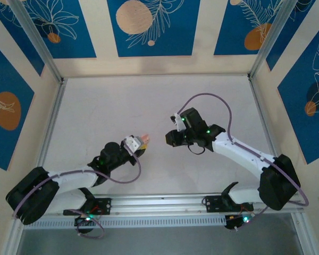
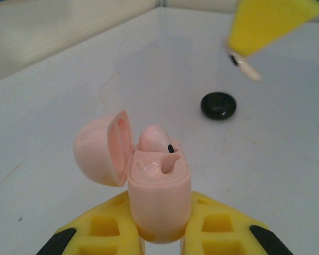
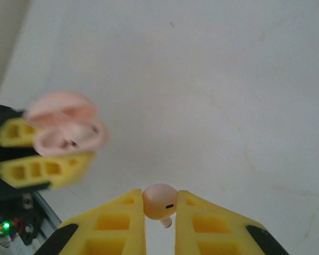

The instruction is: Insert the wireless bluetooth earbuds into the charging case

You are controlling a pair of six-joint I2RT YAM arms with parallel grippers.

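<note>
My left gripper (image 2: pixel 160 208) is shut on a pink charging case (image 2: pixel 158 186), held upright with its lid (image 2: pixel 101 149) swung open to the left. A pinkish earbud (image 2: pixel 155 139) with a small black mark sits in the case's far slot; the near slot (image 2: pixel 167 166) is empty. My right gripper (image 3: pixel 159 194) is shut on a pale pinkish-white earbud (image 3: pixel 158 203), stem pointing down. From above, the right gripper (image 1: pixel 171 137) hangs just right of the case (image 1: pixel 143 139) and the left gripper (image 1: pixel 137 145), a small gap apart. The black earbud is out of view.
A coin-sized black disc (image 2: pixel 218 105) lies on the white table (image 2: pixel 69 95) beyond the case, under the right gripper's yellow finger (image 2: pixel 266 21). Aluminium rails (image 1: pixel 53 127) and patterned walls bound the table on three sides.
</note>
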